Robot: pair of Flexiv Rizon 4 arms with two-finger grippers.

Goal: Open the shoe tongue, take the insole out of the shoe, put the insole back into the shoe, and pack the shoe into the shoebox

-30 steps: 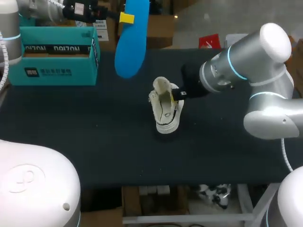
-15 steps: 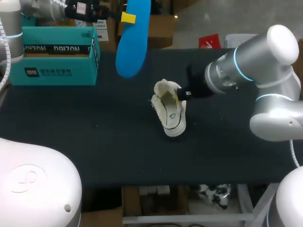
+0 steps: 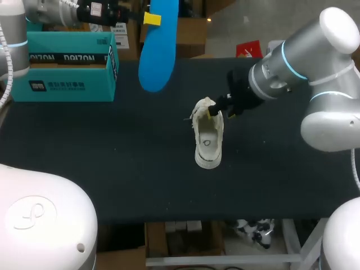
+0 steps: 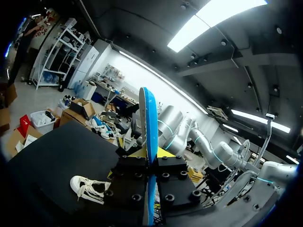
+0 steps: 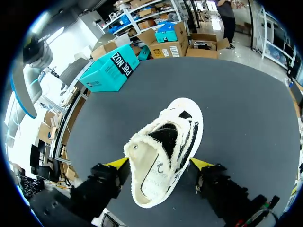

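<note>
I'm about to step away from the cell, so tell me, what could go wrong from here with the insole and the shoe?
The left gripper pinches the insole at one spot, high above the table, so it could swing or slip. The right gripper is letting go of the shoe's heel, so the shoe may twist when the insole is pushed in.

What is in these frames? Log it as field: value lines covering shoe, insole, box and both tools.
shoe: white, middle of the table, heel end between the right tool's fingers
insole: blue, out of the shoe, held upright off the table
shoebox: teal, back left of the table, apart from the shoe
left tool: shut on the insole
right tool: opening, letting go of the shoe
task stage: insole out, not yet put back
</note>
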